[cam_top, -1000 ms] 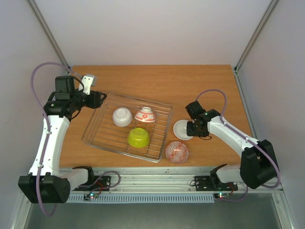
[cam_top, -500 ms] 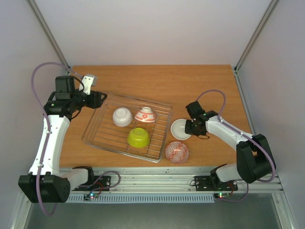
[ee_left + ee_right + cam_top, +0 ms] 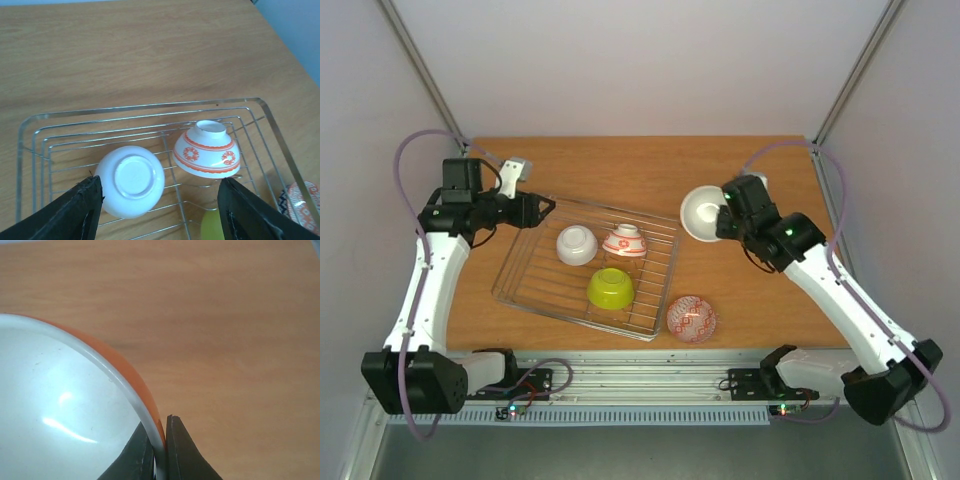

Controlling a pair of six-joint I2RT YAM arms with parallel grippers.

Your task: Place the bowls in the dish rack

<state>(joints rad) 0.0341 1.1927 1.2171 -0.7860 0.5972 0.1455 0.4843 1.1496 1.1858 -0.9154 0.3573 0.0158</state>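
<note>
"From overhead, where's the orange bowl (image 3: pixel 700 212)?"
"Tilted in the right gripper (image 3: pixel 722 215), near the dish rack (image 3: pixel 520 275)'s far right corner. Three bowls lie inside the rack."
"Left wrist view?"
"The left gripper (image 3: pixel 160 182) hangs over the rack, fingers (image 3: pixel 82 212) spread wide, with the white bowl (image 3: pixel 131 179) below."
"Right wrist?"
"Its fingers (image 3: pixel 182 455) pinch the orange bowl's rim."

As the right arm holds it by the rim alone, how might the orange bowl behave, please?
The orange bowl looks glossy, so it may slip or pivot where the right fingers pinch its rim. It seems rigid, so it should not flex, yet might chip if dropped.
</note>
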